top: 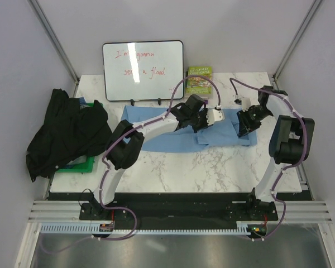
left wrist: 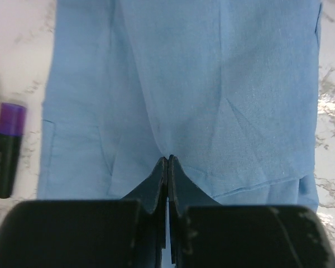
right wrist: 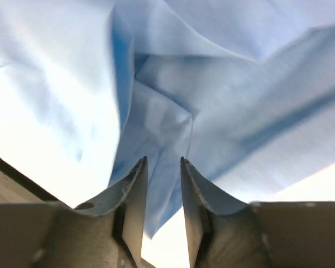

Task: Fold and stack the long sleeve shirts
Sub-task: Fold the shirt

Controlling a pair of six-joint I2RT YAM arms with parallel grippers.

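The light blue shirt (top: 156, 131) lies as a long folded strip across the middle of the marble table. My left gripper (top: 205, 119) is over its right part. In the left wrist view the gripper (left wrist: 167, 158) is shut, its tips pinching the blue cloth (left wrist: 212, 84) where creases meet. My right gripper (top: 247, 126) is at the strip's right end. In the right wrist view its jaws (right wrist: 163, 162) stand narrowly apart, with a bunched fold of blue cloth (right wrist: 162, 123) between them. The black shirt (top: 64, 131) lies crumpled at the left edge.
A green tray (top: 81, 166) sits under the black shirt. A whiteboard (top: 143, 70) leans on the back wall with a small green-covered book (top: 199, 80) beside it. A purple-capped marker (left wrist: 8, 149) lies on the marble beside the blue cloth.
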